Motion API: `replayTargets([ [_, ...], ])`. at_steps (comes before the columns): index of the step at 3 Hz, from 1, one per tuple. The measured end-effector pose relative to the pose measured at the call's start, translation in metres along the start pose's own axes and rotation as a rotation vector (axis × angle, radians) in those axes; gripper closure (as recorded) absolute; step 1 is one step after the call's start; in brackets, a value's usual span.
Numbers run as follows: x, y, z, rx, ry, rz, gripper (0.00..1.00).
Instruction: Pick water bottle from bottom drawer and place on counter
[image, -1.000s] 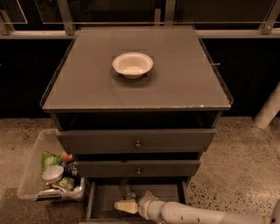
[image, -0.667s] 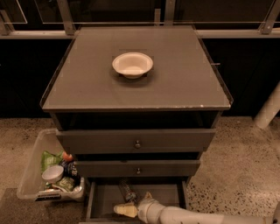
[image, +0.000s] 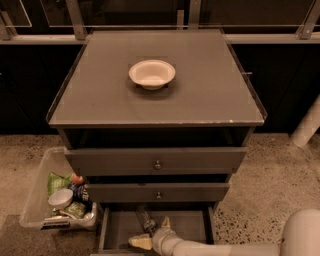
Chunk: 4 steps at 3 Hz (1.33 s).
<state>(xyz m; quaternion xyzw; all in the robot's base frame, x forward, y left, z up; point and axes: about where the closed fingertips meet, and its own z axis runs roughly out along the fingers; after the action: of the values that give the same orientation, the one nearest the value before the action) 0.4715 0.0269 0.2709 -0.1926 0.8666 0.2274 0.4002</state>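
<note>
- The gripper (image: 153, 232) is seen low in the bottom drawer (image: 190, 225), at its near-left part. The two pale fingers (image: 140, 242) are spread apart and nothing is clasped yet.
- The water bottle (image: 146, 218) is lying on the drawer floor, left of centre. Its far end is close under the middle drawer (image: 158, 192) front and its near end is between or just beside the fingers (contact cannot be told).
- Risk: the bottle appears to lie at an angle to the fingers. If the jaws are closed off-axis, it could be squeezed out and rolled toward the left wall.
- Risk: the crinkled thin plastic is expected to give under pressure, so a grip taken near the end could slip during the lift.
- Risk: little headroom is seen under the middle drawer. A straight lift could knock the bottle or wrist against that front, so it should be drawn nearward first.
- Risk: the jutting top drawer (image: 157, 161) could be clipped on the way up to the counter (image: 210, 95).
- The white bowl (image: 152, 74) sits far-centre on the counter, and placement should be kept clear of it.
</note>
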Motion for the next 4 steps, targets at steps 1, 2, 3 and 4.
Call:
replayTargets([
  [1,0.015,-0.004,0.030,-0.016,0.022,-0.036,0.00],
  [2,0.014,-0.007,0.034,-0.012,0.020,-0.036,0.00],
  [3,0.017,-0.008,0.034,-0.014,0.032,-0.031,0.00],
  [4,0.031,-0.023,0.053,-0.005,0.075,-0.025,0.00],
])
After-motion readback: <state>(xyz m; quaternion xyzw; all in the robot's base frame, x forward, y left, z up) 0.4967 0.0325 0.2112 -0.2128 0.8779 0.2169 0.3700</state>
